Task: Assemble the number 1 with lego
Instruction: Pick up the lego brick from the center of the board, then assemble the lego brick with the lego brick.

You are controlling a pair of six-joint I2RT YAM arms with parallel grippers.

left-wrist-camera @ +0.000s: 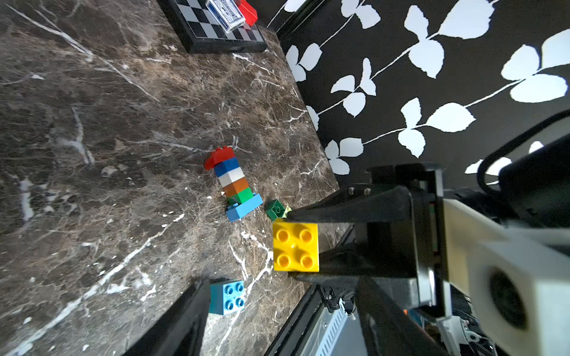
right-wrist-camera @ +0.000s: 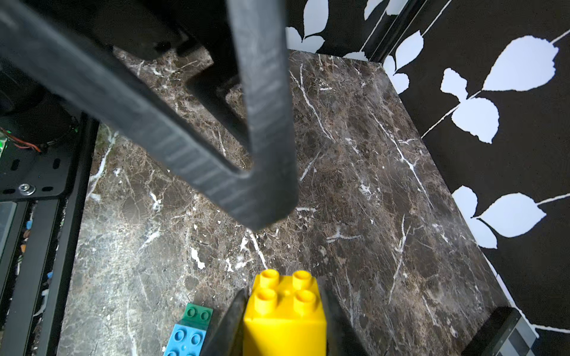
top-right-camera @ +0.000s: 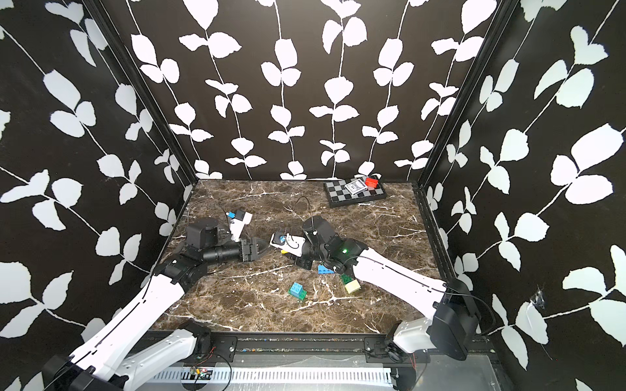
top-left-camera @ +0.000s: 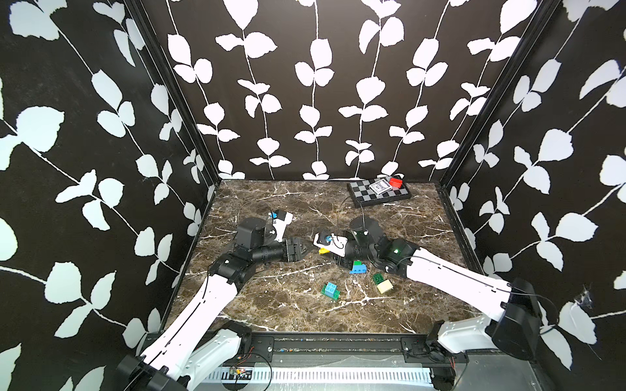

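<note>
Now the right pincer (left-wrist-camera: 300,245) pinches the yellow lego brick (right-wrist-camera: 285,311), left pincer (top-left-camera: 306,250) spread nearby.

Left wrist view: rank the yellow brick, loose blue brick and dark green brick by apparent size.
1. yellow brick, nearest the camera, so likely inflated
2. loose blue brick
3. dark green brick, partly hidden

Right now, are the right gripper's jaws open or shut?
Shut: the right gripper clamps the yellow brick, one jaw against each side.
</note>
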